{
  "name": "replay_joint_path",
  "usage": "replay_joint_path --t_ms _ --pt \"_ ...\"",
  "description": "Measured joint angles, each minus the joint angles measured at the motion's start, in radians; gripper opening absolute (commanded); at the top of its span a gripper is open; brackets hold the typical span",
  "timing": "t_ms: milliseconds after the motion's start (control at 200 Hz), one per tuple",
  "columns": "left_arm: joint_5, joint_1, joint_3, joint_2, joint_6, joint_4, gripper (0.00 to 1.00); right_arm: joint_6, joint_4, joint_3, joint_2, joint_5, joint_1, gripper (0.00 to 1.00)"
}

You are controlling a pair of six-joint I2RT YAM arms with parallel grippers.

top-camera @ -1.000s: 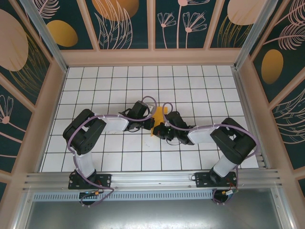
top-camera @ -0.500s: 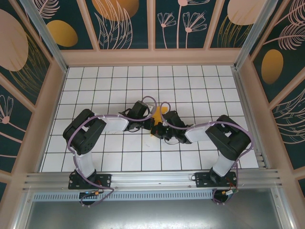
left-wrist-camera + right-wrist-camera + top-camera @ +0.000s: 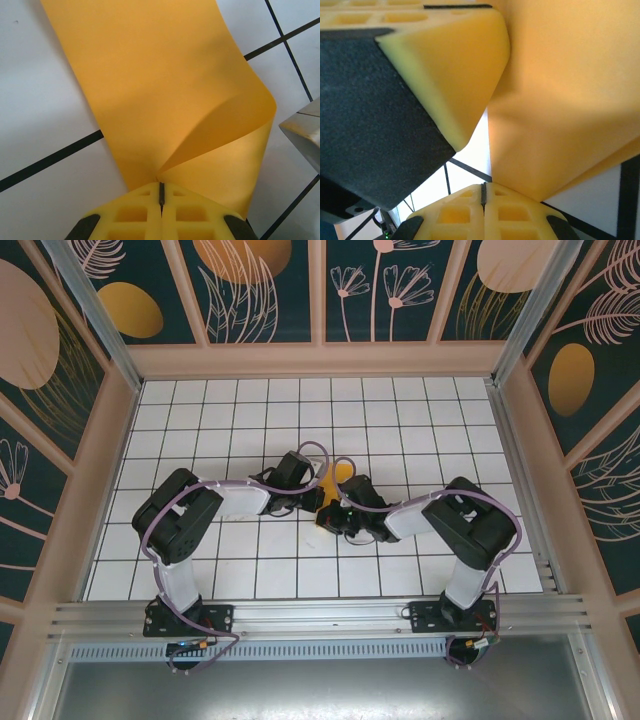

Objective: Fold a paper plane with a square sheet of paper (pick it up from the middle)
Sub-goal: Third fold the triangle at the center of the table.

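One square sheet of paper [image 3: 150,85] lies mid-desk [image 3: 420,430], well clear of the side walls [image 3: 112,470], with open desk all round. Left fingers [image 3: 132,215] are clenched on its curled-over edge. Right fingers [image 3: 512,215] are pressed together and the sheet edge meets their tips; grip unclear. From above, left arm [image 3: 235,502] and right arm [image 3: 430,515] hide most of the sheet.

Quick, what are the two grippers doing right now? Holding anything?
Left gripper: closed, pinching the square sheet of paper.
Right gripper: closed, right at the paper's edge; whether it grips the paper cannot be told.
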State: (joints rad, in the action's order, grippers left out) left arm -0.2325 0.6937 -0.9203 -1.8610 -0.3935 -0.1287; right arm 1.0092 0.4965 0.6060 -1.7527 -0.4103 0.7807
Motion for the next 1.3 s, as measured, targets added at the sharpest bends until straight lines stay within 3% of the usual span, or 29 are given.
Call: replay_joint_path --t_ms 285,470,911,1301 --pt "-0.003 0.000 0.000 0.000 0.000 -0.002 0.08 -0.030 -0.088 0.003 0.106 0.026 -0.031 0.01" --pt "-0.003 0.000 0.000 -0.001 0.000 -0.002 0.08 -0.035 -0.084 0.026 0.085 0.018 -0.077 0.00" --pt "0.004 -0.003 0.000 -0.001 0.011 -0.002 0.08 -0.054 -0.073 0.031 0.005 0.013 -0.085 0.01" --pt "0.002 -0.003 0.000 -0.002 0.011 -0.004 0.08 -0.072 -0.112 0.045 0.031 0.016 -0.099 0.02"
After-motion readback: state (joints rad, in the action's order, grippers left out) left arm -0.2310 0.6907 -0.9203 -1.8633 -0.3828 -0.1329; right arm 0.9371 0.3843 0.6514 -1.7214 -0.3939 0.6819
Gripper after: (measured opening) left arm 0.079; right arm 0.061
